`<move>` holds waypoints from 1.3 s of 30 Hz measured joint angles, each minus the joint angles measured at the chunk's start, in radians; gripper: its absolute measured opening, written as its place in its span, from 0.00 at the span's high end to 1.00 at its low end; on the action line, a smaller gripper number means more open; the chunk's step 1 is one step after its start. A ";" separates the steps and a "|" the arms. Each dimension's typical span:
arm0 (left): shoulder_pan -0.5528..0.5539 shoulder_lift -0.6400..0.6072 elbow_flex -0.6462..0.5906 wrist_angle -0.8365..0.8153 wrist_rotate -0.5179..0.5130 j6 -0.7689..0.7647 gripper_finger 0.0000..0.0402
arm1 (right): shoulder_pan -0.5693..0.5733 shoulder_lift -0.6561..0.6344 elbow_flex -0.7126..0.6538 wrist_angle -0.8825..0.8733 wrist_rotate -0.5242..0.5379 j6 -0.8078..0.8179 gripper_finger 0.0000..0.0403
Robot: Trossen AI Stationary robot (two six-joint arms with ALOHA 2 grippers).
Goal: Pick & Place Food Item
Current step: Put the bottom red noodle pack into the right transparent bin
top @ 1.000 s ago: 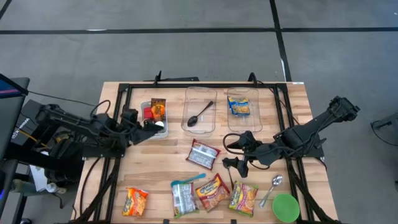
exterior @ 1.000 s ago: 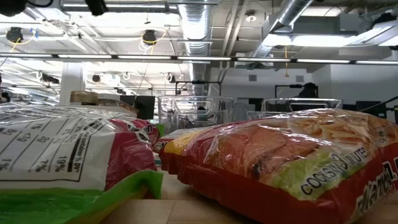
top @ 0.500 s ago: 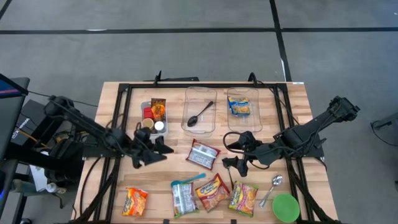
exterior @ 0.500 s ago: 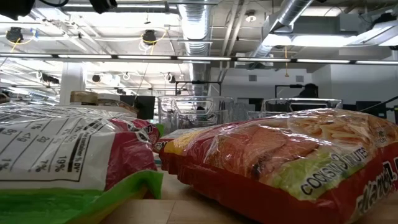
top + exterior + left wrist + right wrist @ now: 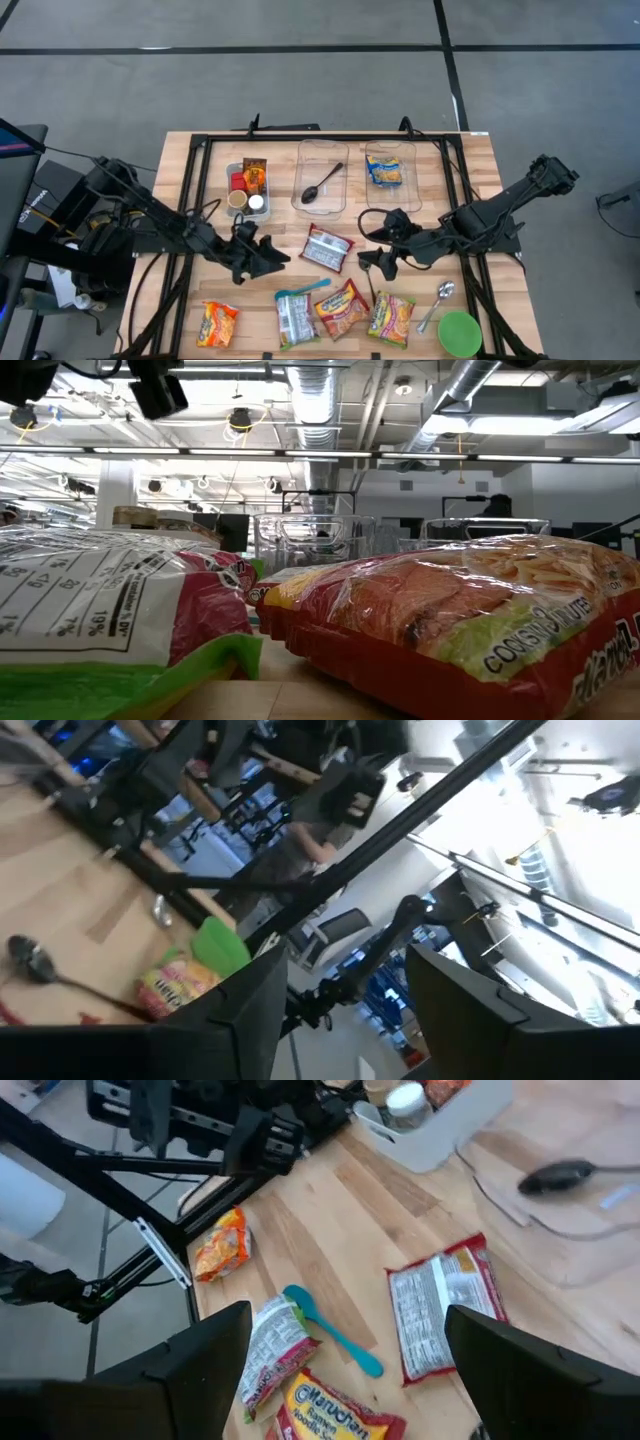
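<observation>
Left gripper hangs over bare wood, fingers apart, nothing between them. Right gripper is wide open and empty, just beside the red-and-white noodle packet lying flat mid-table. Wooden table has a black frame; grey floor around it, and ducts and strip lights overhead in the low view. Readable print: "Maruchan" on the orange packet, "cooking" on the red bag. Both arms reach in low from their own sides.

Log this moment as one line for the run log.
left pincer: empty, above bare table left of red-and-white packet | right pincer: open, empty, right of that packet | stage: nothing grasped
</observation>
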State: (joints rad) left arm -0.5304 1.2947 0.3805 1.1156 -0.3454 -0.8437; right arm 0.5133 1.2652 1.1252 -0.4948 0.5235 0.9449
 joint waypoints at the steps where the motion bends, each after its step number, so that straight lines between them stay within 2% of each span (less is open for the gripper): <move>1: 0.000 0.011 0.000 0.000 0.000 -0.002 0.51 | 0.000 0.000 0.000 -0.012 0.000 0.016 0.20; 9: -0.005 0.043 0.010 -0.001 0.006 -0.047 0.52 | 0.005 0.000 0.000 -0.118 -0.001 0.193 0.28; 16: -0.055 0.042 0.150 -0.051 0.028 0.171 0.57 | 0.010 0.043 0.001 -0.191 -0.001 0.315 0.30; 20: -0.065 0.041 0.239 -0.194 0.027 0.216 0.62 | 0.010 0.087 0.000 -0.210 -0.014 0.377 0.30; 28: -0.076 0.042 0.396 -0.631 0.023 0.202 0.72 | 0.010 0.198 0.000 -0.212 -0.087 0.487 0.30; 39: -0.124 0.042 0.410 -0.873 0.028 0.048 0.83 | 0.009 0.280 0.000 -0.199 -0.139 0.525 0.30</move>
State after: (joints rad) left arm -0.6546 1.3365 0.7902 0.2430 -0.3176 -0.7962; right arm 0.5224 1.5455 1.1252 -0.6942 0.3845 1.4697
